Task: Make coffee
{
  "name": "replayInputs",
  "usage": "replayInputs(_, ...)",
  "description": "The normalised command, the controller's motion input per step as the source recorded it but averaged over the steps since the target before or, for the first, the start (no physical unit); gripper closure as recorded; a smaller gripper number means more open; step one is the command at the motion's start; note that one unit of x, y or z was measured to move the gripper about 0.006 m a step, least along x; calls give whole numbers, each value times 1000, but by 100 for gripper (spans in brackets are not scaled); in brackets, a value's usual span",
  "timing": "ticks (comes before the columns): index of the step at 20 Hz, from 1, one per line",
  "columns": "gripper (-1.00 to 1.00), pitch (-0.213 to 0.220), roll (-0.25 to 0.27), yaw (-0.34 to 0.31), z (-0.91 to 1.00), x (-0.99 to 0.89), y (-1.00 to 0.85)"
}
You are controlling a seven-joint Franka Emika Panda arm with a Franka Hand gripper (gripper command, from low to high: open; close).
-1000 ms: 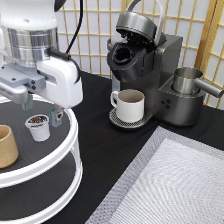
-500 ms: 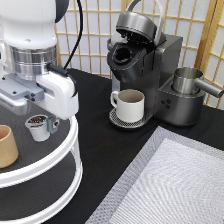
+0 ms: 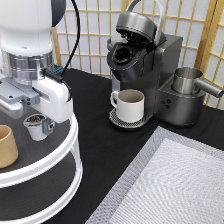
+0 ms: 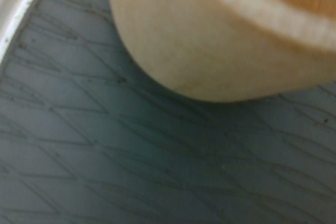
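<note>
The coffee pod (image 3: 35, 126), small and white with a dark top, stands upright on the upper shelf of a round white two-tier stand (image 3: 67, 152) at the exterior view's left. My gripper (image 3: 38, 118) hangs right over the pod, open, with one fingertip (image 3: 48, 125) low beside the pod on the exterior view's right. It holds nothing. The coffee machine (image 3: 160, 60) stands at the back with its lid up and the pod chamber showing. A white handled mug (image 3: 130, 105) sits on its drip tray.
A tan handleless cup (image 3: 6, 146) stands on the same shelf at the exterior view's left of the pod and fills the top right of the wrist view (image 4: 225, 45). A steel cup (image 3: 186, 80) sits on the machine's right side. A grey mat (image 3: 175, 185) lies at the bottom right.
My hand has come down and shifted toward the exterior view's left, closing in over the pod. The cup and mug have not moved.
</note>
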Motion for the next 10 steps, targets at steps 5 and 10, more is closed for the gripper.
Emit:
replayInputs(5,100,-172,-42,62,34,-168,0)
replayInputs(10,100,-188,-48,83,0,-98,0)
